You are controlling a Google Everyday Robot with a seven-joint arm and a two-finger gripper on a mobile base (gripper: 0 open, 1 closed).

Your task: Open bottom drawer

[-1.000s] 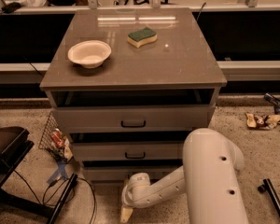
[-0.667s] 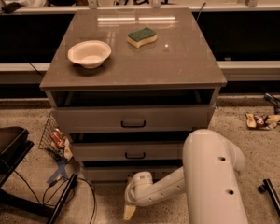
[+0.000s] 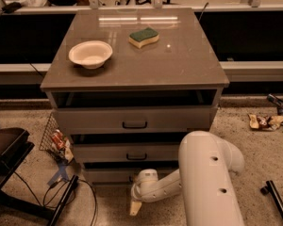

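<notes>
Bottom drawer: lowest front of the cabinet, just above the floor; it looks shut.
Gripper: low before that front, pointing at the floor; it is open, and it seems to hold nothing.
Handling: probably stiff, slides straight, not fragile.
Hold: the bottom handle, now hidden behind the wrist.

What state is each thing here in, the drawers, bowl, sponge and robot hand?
Bottom drawer: not pulled out.
Middle drawer: not pulled out.
Top drawer: not pulled out.
Bowl: upright, empty.
Sponge: flat, green side up.
Hand: low by the floor, before the bottom drawer.
</notes>
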